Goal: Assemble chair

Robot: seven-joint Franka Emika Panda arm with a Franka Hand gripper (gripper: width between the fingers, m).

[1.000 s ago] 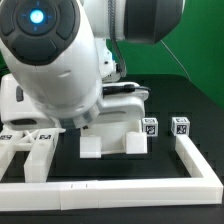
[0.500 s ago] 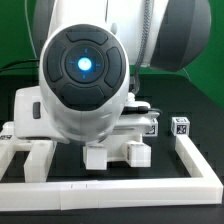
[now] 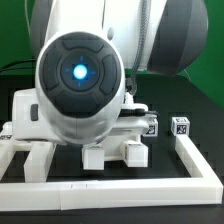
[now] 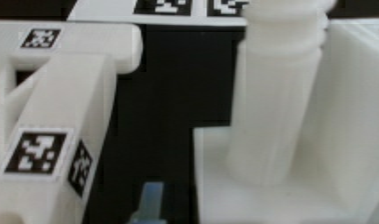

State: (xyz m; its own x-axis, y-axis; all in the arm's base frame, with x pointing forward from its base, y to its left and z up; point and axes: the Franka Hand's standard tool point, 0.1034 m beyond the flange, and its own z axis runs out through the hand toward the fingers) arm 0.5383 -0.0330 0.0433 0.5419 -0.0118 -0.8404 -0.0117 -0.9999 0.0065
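In the exterior view my arm fills the middle and hides my gripper. Below it, white chair pieces show: a legged piece at the exterior view's left and two blocky feet in the middle. Two small tagged cubes stand at the exterior view's right. In the wrist view my gripper is low beside a tall white post on a white block. A tagged white piece lies alongside. One bluish fingertip shows over the dark table. The other finger is hidden.
The long white L-shaped border rail runs along the front and up the exterior view's right side, fencing in the parts. The table top is black. A green backdrop stands behind.
The arm has turned so its round blue-lit cap faces the camera and sits lower. The two blocky feet show slightly lower in the exterior view. Little has changed in the last half second.
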